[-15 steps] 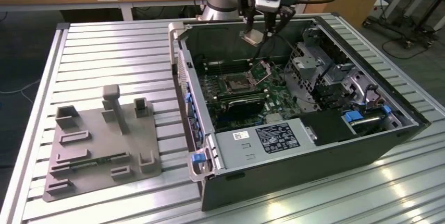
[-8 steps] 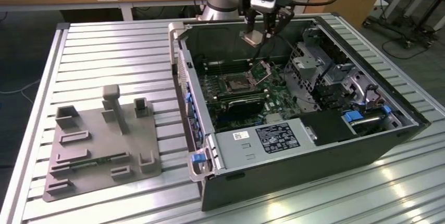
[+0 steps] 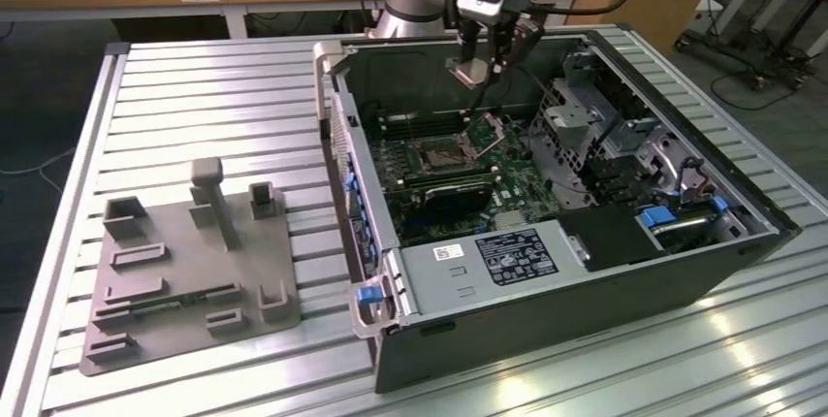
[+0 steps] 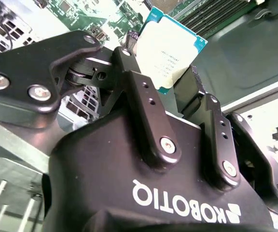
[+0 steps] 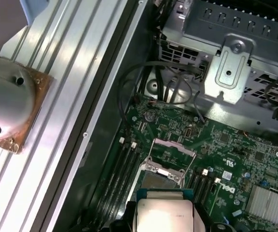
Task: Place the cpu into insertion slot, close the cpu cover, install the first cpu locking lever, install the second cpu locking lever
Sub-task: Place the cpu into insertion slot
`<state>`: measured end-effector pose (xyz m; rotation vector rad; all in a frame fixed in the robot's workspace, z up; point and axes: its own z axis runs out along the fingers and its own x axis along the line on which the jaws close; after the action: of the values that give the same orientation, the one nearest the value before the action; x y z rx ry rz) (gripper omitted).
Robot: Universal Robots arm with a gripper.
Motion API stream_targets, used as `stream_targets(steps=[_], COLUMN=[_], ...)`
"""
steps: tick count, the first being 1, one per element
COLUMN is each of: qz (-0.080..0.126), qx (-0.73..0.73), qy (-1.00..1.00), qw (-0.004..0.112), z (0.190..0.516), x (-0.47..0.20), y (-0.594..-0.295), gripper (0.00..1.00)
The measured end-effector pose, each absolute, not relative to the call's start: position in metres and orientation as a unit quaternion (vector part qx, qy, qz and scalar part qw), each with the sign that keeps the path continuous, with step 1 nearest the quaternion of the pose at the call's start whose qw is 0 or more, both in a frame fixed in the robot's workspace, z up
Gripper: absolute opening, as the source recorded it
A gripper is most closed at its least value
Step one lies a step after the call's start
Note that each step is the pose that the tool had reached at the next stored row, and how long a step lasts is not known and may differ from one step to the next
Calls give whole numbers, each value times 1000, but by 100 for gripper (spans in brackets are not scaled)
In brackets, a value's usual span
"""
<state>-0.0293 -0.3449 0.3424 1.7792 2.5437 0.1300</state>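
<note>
One step in hand: jaws pinch the cpu (image 4: 170, 50) above the open slot (image 3: 440, 157). Seating it likely demands square alignment.

exterior view: high, oblique, whole case (image 3: 583, 310) | both wrist views: close, share cpu (image 4: 170, 50) and motherboard (image 5: 226, 145)

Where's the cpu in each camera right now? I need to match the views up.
Exterior view: the cpu hangs in the gripper, above the green motherboard.
Second wrist view: the cpu is clamped between the black fingers, with the motherboard behind it.
First wrist view: the cpu partly overlaps the insertion slot.
Shared landmark: the green motherboard.
</note>
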Motion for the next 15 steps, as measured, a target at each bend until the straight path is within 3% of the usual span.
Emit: stream_targets(steps=[15], qz=[41], qx=[590], qy=[806], qw=[18], z=[342], x=[-29], y=[-345], gripper=[54])
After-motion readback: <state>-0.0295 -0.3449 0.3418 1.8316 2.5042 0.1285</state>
